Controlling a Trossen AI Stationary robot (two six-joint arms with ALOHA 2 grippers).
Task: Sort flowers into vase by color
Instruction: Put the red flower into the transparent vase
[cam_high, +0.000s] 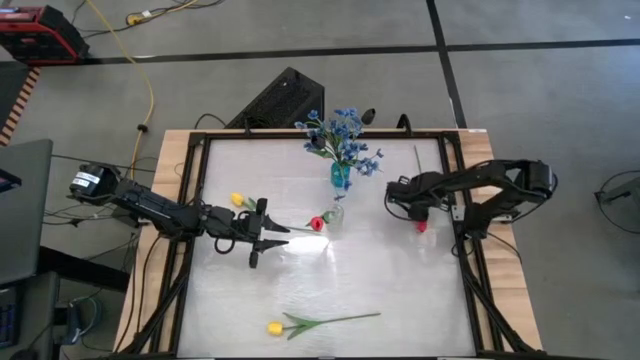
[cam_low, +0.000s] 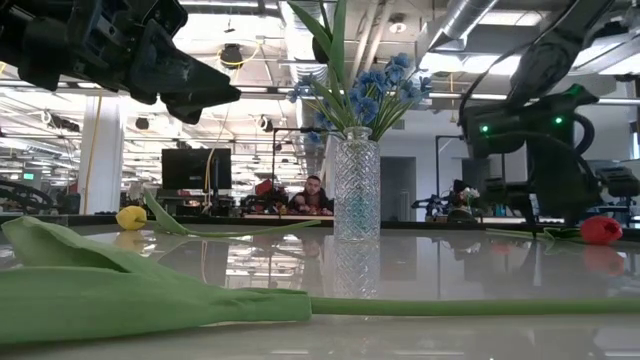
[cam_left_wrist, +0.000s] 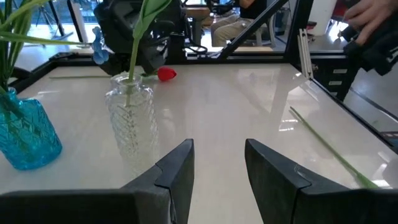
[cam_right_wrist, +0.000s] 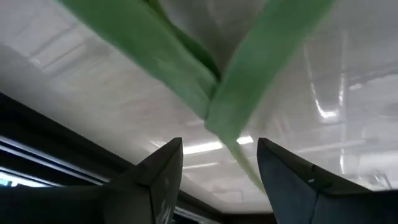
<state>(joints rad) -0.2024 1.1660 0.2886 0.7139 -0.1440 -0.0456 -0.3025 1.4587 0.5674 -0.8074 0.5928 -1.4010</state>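
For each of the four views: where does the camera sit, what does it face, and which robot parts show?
High: overhead, straight down; both arms, left claw, right claw.
Low: tabletop height, facing the clear vase; arm parts above.
Left wrist: on the left arm, facing the clear vase and blue vase; open fingers.
Right wrist: on the right arm, above a green stem; open fingers.
High, low and left wrist share the clear vase.

two vases (cam_high: 340, 176); two yellow tulips (cam_high: 275, 328); two red tulips (cam_high: 317, 223).

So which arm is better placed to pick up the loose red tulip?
The right gripper, open, hangs over the red tulip's green stem; the left gripper sits to the left of the clear glass vase.
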